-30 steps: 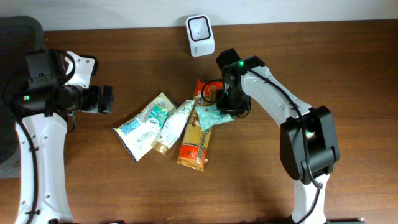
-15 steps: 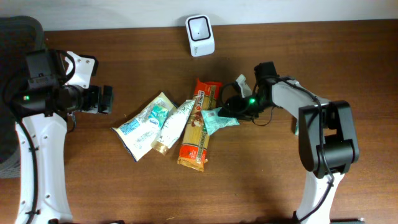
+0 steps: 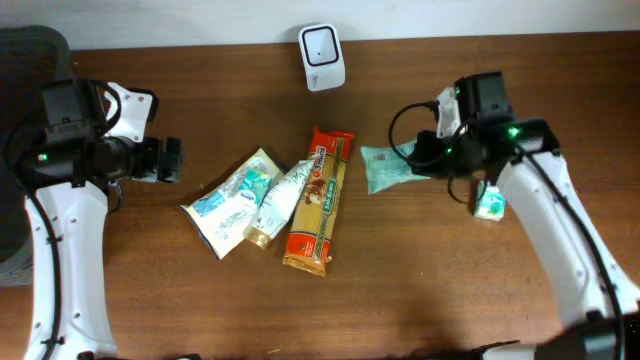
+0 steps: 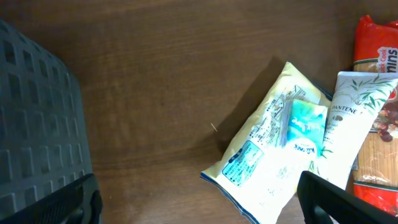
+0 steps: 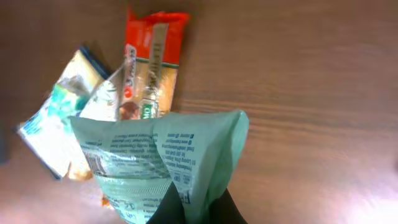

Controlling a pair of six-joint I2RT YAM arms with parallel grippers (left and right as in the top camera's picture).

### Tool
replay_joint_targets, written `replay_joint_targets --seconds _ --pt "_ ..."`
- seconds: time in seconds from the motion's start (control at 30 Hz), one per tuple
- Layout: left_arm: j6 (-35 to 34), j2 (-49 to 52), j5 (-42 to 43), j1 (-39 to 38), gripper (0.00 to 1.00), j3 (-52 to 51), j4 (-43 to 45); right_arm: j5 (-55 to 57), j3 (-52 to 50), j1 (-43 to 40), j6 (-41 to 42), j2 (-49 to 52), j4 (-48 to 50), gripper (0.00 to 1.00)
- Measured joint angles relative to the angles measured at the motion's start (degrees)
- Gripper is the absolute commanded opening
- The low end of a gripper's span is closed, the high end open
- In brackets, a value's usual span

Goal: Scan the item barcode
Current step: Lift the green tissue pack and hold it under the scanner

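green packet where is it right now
In the overhead view the green packet is right of centre, pinched in the right gripper, just right of the orange pasta pack and below-right of the white scanner.

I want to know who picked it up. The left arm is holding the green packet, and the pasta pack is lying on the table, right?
Not quite. The right gripper is the one holding the green packet, as the overhead view shows. The left gripper is open and holds nothing. The pasta pack does lie on the table.
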Motion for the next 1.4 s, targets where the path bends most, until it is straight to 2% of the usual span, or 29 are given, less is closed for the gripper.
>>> replay_joint_targets --seconds 0.1,0.27,0.37,0.43,0.47,0.5,0.53,0.57,0.6,0.67,0.7,0.83,0.93,1.27,1.4 --pt "0.00 0.00 0.00 0.00 0.99 0.00 -0.07 6.78 -0.02 5.31 5.18 -0.59 -0.66 0.04" --pt "0.00 0.00 0.00 0.00 0.99 0.00 -0.09 3.52 0.76 6.56 4.85 -0.50 -0.94 0.04" --pt "0.00 0.00 0.02 0.00 0.99 0.00 -0.11 5.79 13.81 9.27 2.05 1.46 -7.23 0.04" --pt "0.00 0.00 0.00 0.00 0.99 0.00 -0.13 14.93 30.40 13.40 -1.09 7.37 -7.72 0.04" --pt "0.00 0.00 0.00 0.00 0.99 0.00 0.04 19.63 34.47 14.75 -2.40 9.42 -9.01 0.04" --pt "0.00 -0.02 0.02 0.00 0.99 0.00 -0.07 27.34 41.07 16.87 -5.20 13.88 -4.66 0.04" --pt "0.00 0.00 0.00 0.00 0.99 0.00 -0.22 35.23 43.54 18.51 -9.86 18.08 3.08 0.04" --pt "0.00 -0.02 0.02 0.00 0.99 0.02 -0.04 40.15 43.89 19.28 -13.46 20.83 9.14 0.04" --pt "0.00 0.04 0.00 0.00 0.99 0.00 -0.11 46.58 44.17 19.89 -20.46 25.40 20.37 0.04" --pt "0.00 0.00 0.00 0.00 0.99 0.04 0.20 52.68 44.04 19.93 -30.03 32.17 33.68 0.04" --pt "0.00 -0.02 -0.02 0.00 0.99 0.04 -0.22 54.45 44.19 19.91 -36.87 36.54 44.94 0.04" --pt "0.00 -0.02 -0.02 0.00 0.99 0.07 0.02 57.92 43.91 19.89 -58.97 51.21 73.40 0.04" --pt "0.00 -0.02 0.00 0.00 0.99 0.07 -0.04 57.83 43.91 19.87 -65.07 56.48 75.06 0.04" --pt "0.00 -0.02 0.00 0.00 0.99 0.07 -0.04 57.40 43.91 19.87 -66.77 58.10 71.04 0.04" --pt "0.00 -0.02 0.00 0.00 0.99 0.07 -0.02 53.55 44.00 19.89 -66.75 58.10 62.95 0.04"
